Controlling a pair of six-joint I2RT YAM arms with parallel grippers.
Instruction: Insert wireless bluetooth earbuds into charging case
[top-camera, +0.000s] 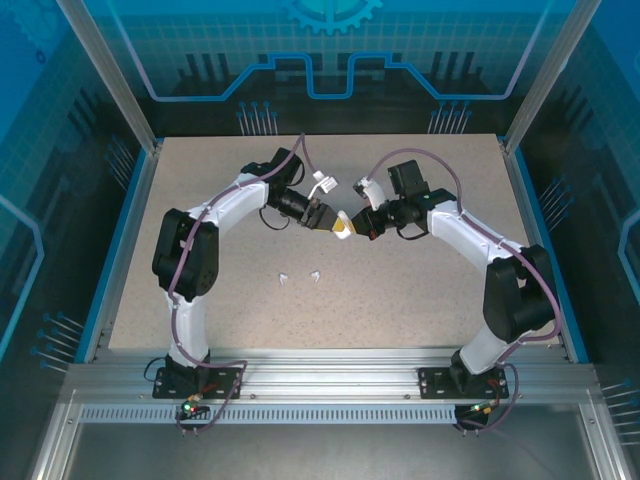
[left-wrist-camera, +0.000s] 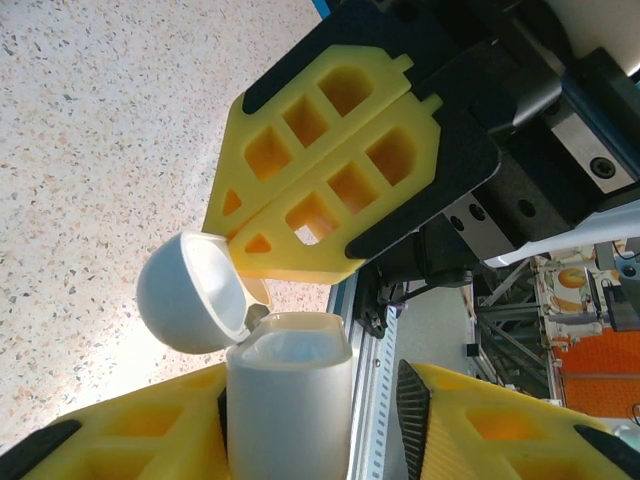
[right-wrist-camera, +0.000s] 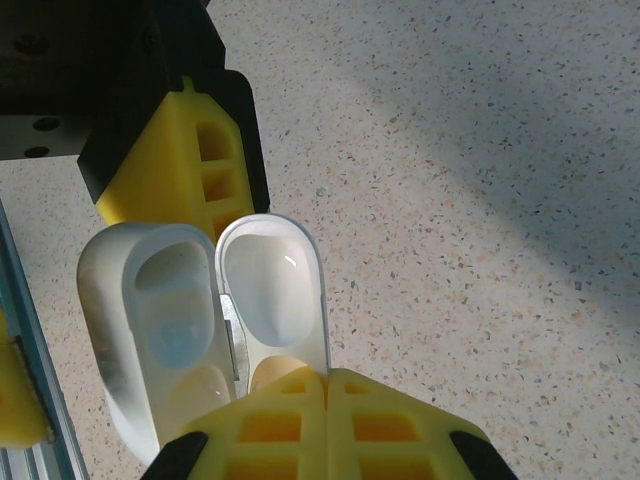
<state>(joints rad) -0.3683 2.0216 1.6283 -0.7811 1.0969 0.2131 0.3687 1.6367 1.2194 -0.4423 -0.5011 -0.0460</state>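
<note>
A white charging case (left-wrist-camera: 290, 400) is held up between my two grippers above the middle of the table (top-camera: 420, 290), its lid (left-wrist-camera: 190, 295) swung open. My left gripper (left-wrist-camera: 310, 380) stands open round the case body: one finger touches it, the other pad (left-wrist-camera: 415, 410) is apart from it. My right gripper (right-wrist-camera: 327, 378) is shut on the rim of the lid (right-wrist-camera: 270, 290). The two wells of the case body (right-wrist-camera: 160, 320) hold nothing. Two white earbuds (top-camera: 284, 277) (top-camera: 316, 274) lie on the table in front of the grippers (top-camera: 340, 225).
The speckled table is ringed by blue walls and an aluminium frame (top-camera: 330, 385) along the near edge. Both arms arch inward from their bases, the left arm (top-camera: 190, 250) and the right arm (top-camera: 515, 290).
</note>
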